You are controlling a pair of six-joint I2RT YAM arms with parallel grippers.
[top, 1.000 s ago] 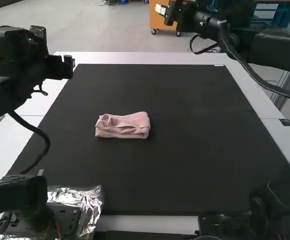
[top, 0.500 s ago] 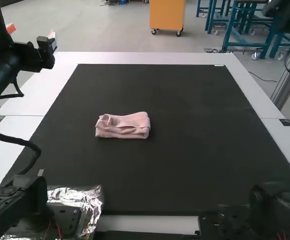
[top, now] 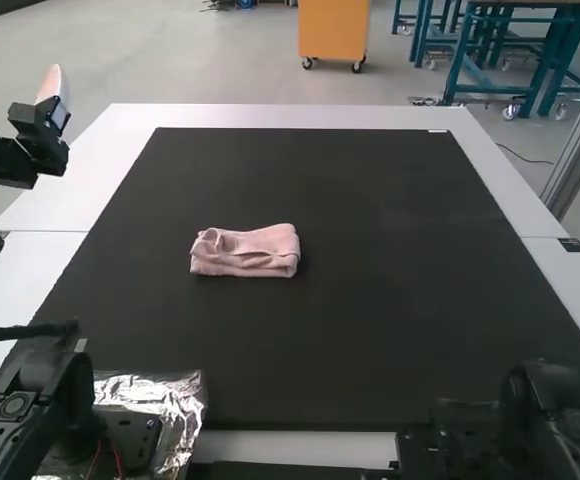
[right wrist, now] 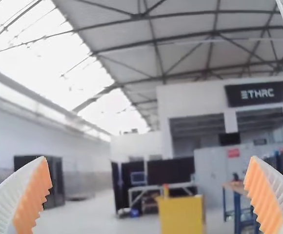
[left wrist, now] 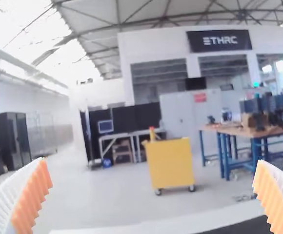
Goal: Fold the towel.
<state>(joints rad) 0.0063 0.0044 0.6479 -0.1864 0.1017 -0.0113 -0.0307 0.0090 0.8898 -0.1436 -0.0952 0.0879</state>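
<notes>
My left gripper [top: 52,92] is raised at the far left edge of the table in the high view, well away from the cloth. A pink towel [top: 246,251] lies on the black mat left of its middle, folded into a small, thick rectangular bundle with a loose crease on top at its left part. In its wrist view the left gripper [left wrist: 153,195] stands wide open with nothing between its ribbed fingers. The right gripper [right wrist: 151,195] is likewise wide open and holds nothing in the right wrist view.
The black mat [top: 370,320] covers most of the white table [top: 280,116]. Crumpled silver foil [top: 158,396] lies by the left arm's base at the near edge. The right arm's base [top: 540,420] stands at the near right.
The left arm has drawn back toward the left. The right arm, earlier stretched across the upper right, has pulled out of that area. The towel has stayed put.
</notes>
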